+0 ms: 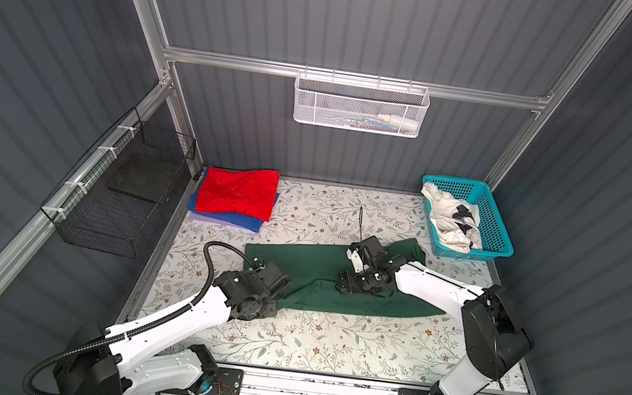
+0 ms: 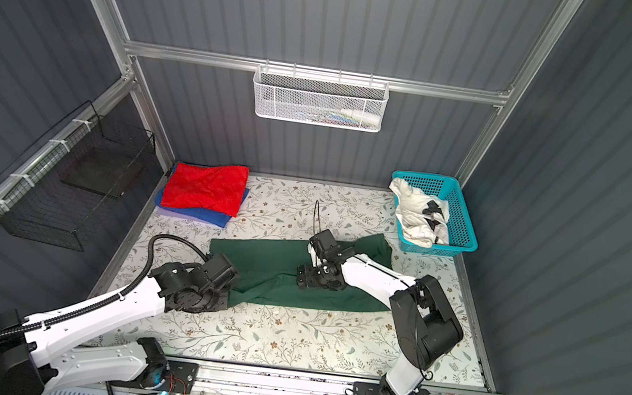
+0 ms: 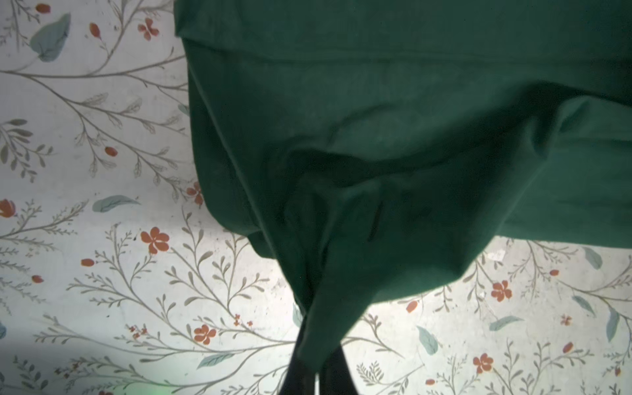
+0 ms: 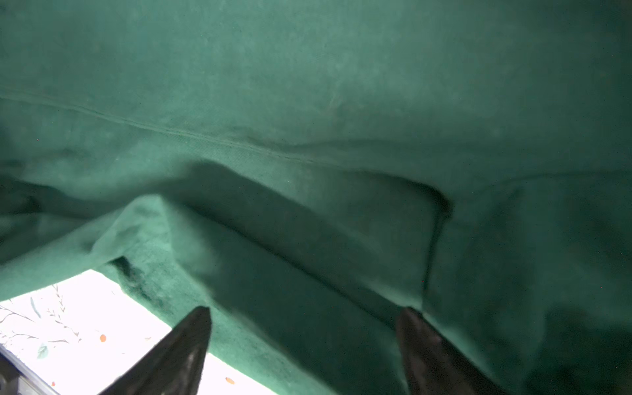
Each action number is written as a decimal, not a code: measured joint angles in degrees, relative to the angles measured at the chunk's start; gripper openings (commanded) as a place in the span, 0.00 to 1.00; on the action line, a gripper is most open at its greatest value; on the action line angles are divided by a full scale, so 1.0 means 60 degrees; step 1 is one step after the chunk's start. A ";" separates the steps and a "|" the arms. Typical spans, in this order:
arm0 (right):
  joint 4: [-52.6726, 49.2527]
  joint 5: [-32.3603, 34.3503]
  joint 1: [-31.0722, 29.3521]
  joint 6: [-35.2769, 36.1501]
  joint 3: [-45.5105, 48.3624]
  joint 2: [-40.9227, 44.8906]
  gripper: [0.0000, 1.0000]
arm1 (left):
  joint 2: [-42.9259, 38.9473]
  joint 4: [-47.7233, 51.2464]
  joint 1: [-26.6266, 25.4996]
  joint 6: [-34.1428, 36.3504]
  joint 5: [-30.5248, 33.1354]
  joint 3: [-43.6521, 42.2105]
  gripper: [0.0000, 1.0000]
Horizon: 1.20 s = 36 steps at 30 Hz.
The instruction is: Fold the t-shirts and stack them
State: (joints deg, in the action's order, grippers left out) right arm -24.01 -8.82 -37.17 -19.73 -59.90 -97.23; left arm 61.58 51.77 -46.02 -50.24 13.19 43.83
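Observation:
The dark green t-shirt [image 1: 313,265] [image 2: 276,262] lies spread across the middle of the floral table. My left gripper [image 1: 286,289] [image 2: 237,282] [image 3: 316,372] is at its near left corner, shut on a bunched fold of the green cloth [image 3: 376,136], which rises toward the jaws. My right gripper [image 1: 340,285] [image 2: 300,279] [image 4: 306,309] stands open low over the shirt's middle, its fingertips [image 4: 201,318] spread over a ridge of green cloth [image 4: 307,102]. A folded red t-shirt [image 1: 237,191] [image 2: 204,187] lies on a folded blue one [image 1: 244,220] [image 2: 211,215] at the back left. The white t-shirt [image 1: 452,217] [image 2: 421,213] is crumpled in the basket.
The turquoise lattice basket [image 1: 499,237] [image 2: 464,232] stands at the back right corner. A black wire basket [image 1: 121,196] hangs on the left wall and a white mesh basket [image 1: 360,106] on the back rail. Bare floral table [image 1: 327,343] lies in front of the green shirt.

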 measured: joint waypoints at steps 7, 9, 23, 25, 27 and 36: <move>-0.0018 -0.0047 -0.0069 0.0266 0.0055 0.0000 0.48 | -0.0499 0.0801 0.0000 -0.0171 -0.0535 0.0040 0.00; -0.0029 -0.0062 -0.0120 0.0321 0.0058 0.0000 0.40 | -0.0506 0.1013 0.0000 -0.0175 -0.0641 0.0062 0.00; 0.0091 -0.0568 -0.0382 0.0732 0.0984 0.0892 0.00 | 0.0015 0.1443 0.0182 -0.0124 -0.1326 0.0801 0.00; 0.0087 -0.0688 -0.0415 0.0769 0.1213 0.1096 0.00 | 0.0106 0.1446 0.0197 -0.0087 -0.1508 0.0827 0.00; 0.0051 -0.0816 -0.0441 0.0812 0.1392 0.1275 0.00 | 0.0135 0.1512 0.0208 -0.0084 -0.1701 0.0827 0.00; 0.0007 -0.1249 -0.0521 0.1020 0.1610 0.1497 0.00 | -0.0211 0.1537 0.1180 0.0018 -0.2794 0.0550 0.00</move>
State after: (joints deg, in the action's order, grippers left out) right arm -23.97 -16.32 -40.29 -13.61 -50.24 -88.25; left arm 60.31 60.99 -38.94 -50.13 -3.57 47.13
